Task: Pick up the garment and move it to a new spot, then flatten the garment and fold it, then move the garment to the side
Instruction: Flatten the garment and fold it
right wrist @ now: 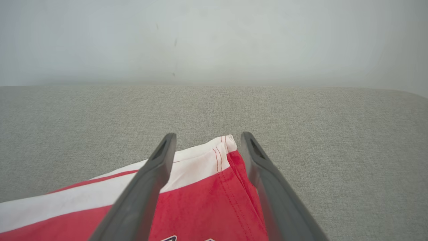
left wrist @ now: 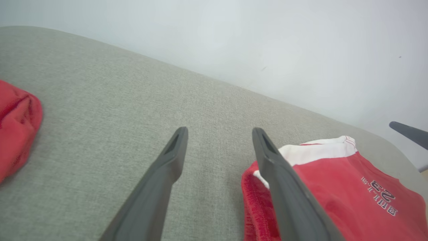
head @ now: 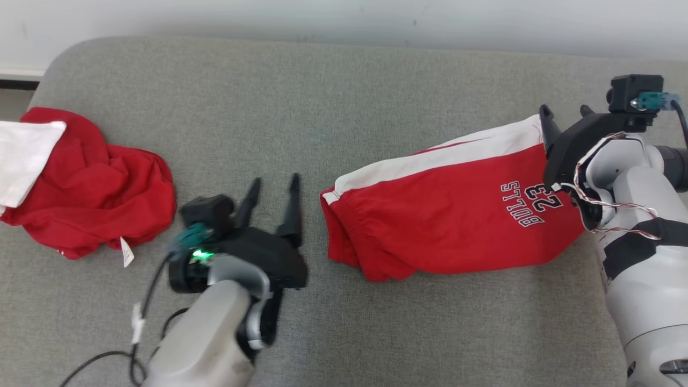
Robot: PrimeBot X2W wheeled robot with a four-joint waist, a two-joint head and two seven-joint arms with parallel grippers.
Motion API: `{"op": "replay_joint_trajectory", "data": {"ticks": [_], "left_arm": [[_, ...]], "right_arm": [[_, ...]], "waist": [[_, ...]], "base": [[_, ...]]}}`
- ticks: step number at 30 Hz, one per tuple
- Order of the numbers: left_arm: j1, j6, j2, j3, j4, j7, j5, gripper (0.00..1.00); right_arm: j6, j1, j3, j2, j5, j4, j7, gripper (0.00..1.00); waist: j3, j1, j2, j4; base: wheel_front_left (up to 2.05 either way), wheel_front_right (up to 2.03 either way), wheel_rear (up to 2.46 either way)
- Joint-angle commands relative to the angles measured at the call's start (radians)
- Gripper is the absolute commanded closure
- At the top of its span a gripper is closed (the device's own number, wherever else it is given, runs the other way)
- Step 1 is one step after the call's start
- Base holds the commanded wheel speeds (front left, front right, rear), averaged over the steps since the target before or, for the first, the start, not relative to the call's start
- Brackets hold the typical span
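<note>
The garment (head: 446,220) is red with a white side stripe and "BULLS 23" lettering, and lies folded on the right half of the grey padded surface (head: 322,107). My right gripper (head: 564,113) is open at its right end, and in the right wrist view the fingers (right wrist: 153,174) stand on either side of the garment's white-and-red corner (right wrist: 214,157) without pinching it. My left gripper (head: 276,181) is open just left of the garment's left end, holding nothing. In the left wrist view the garment (left wrist: 334,187) lies beside the right finger (left wrist: 274,167).
A second crumpled red cloth (head: 97,188) with a white piece (head: 21,156) lies at the surface's left edge, also visible as red cloth (left wrist: 16,127). A pale wall (head: 344,16) runs behind. Bare grey fabric lies between the two cloths and along the back.
</note>
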Motion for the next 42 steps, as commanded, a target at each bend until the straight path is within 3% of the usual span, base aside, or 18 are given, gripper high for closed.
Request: {"op": "replay_joint_trajectory", "data": {"ticks": [1, 5, 9, 17, 23, 38, 39, 41, 42], "left_arm": [[0.026, -0.007, 0.011, 0.023, -0.014, -0.011, 0.013, 0.0], [0.11, -0.009, 0.043, 0.144, -0.139, -0.014, 0.146, 0.0], [0.229, -0.027, 0.037, 0.263, -0.277, -0.014, 0.308, 0.0], [0.456, -0.116, -0.003, 0.407, -0.444, -0.014, 0.536, 0.0], [0.552, -0.163, -0.025, 0.458, -0.498, -0.014, 0.595, 0.0], [0.626, -0.197, -0.039, 0.521, -0.558, -0.014, 0.65, 0.0], [0.626, -0.195, -0.039, 0.521, -0.558, -0.014, 0.647, 0.0], [0.626, -0.195, -0.039, 0.518, -0.555, -0.014, 0.643, 0.0], [0.626, -0.195, -0.04, 0.516, -0.551, -0.014, 0.641, 0.0]], "right_arm": [[0.001, -0.009, 0.0, -0.009, 0.023, 0.008, -0.01, 0.0], [0.001, 0.007, 0.005, -0.034, 0.062, 0.036, 0.001, 0.0], [0.001, 0.021, 0.007, -0.058, 0.088, 0.059, 0.005, 0.0], [0.001, 0.027, -0.002, -0.092, 0.09, 0.111, 0.036, 0.0], [0.001, 0.037, -0.023, -0.112, 0.074, 0.151, 0.06, 0.0], [0.001, 0.068, -0.024, -0.098, 0.113, 0.242, 0.177, 0.0], [0.001, 0.07, -0.022, -0.098, 0.118, 0.243, 0.184, 0.5], [0.001, 0.074, -0.016, -0.1, 0.127, 0.238, 0.189, 1.0], [0.001, 0.077, -0.013, -0.101, 0.133, 0.235, 0.189, 1.0]], "waist": [[-0.013, 0.0001, 0.0, -0.001], [-0.019, 0.0001, 0.0, 0.003], [-0.014, 0.0001, 0.0, 0.009], [0.007, 0.0001, 0.0, 0.02], [0.017, 0.0001, 0.0, 0.035], [0.038, 0.0001, 0.0, 0.069], [0.039, 0.0001, 0.0, 0.07], [0.04, 0.0001, 0.0, 0.071], [0.04, 0.0001, 0.0, 0.072]], "base": [[0.0, 0.0, 0.0], [0.0, 0.0, 0.0], [0.0, 0.0, 0.0], [0.0, 0.0, 0.0], [0.0, 0.0, 0.0], [0.0, 0.0, 0.0], [0.0, 0.0, 0.0], [0.0, 0.0, 0.0], [0.0, 0.0, 0.0]]}}
